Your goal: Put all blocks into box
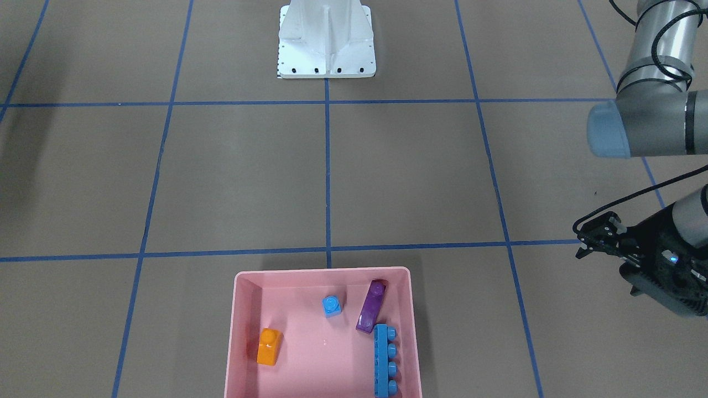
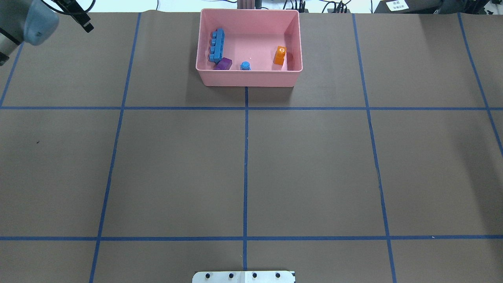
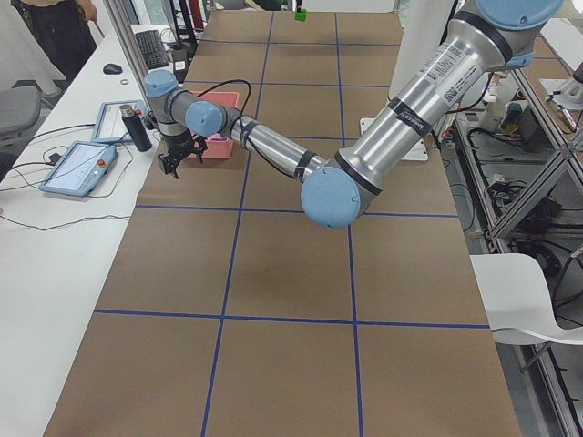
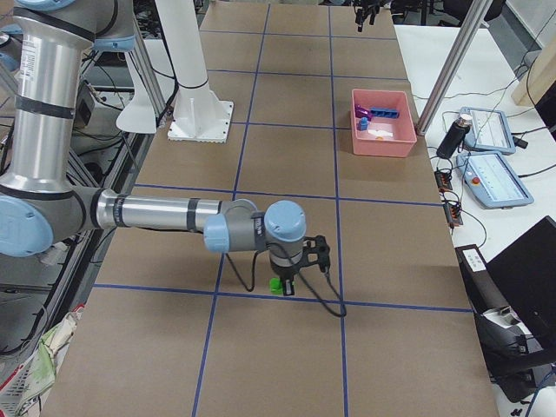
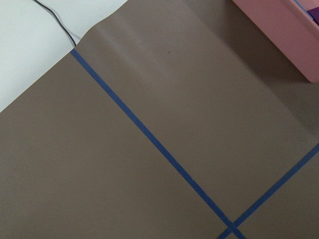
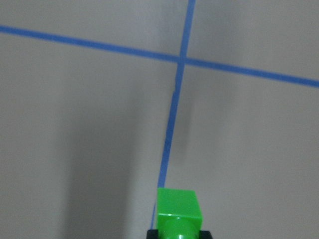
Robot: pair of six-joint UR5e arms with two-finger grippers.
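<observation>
The pink box point(image 1: 323, 275) stands at the table's far edge point(image 2: 247, 78). Inside it lie the orange brick point(image 1: 269, 346), the long purple brick point(image 1: 370, 307), the tiny blue brick point(image 1: 331, 305) and the long blue brick point(image 1: 384, 360). The green brick point(image 4: 276, 284) is far from the box, held above the table. My right gripper point(image 4: 283, 280) points down and is shut on it. In the right wrist view the green brick point(image 6: 178, 211) sits between the black fingertips. My left gripper point(image 1: 581, 241) is open and empty, off to the box's side point(image 3: 171, 164).
The white robot base point(image 1: 326, 44) stands at mid table on the robot's side. Tablets point(image 4: 493, 178) and a dark bottle point(image 4: 453, 135) lie on the white bench beyond the box. Blue tape lines grid the brown table.
</observation>
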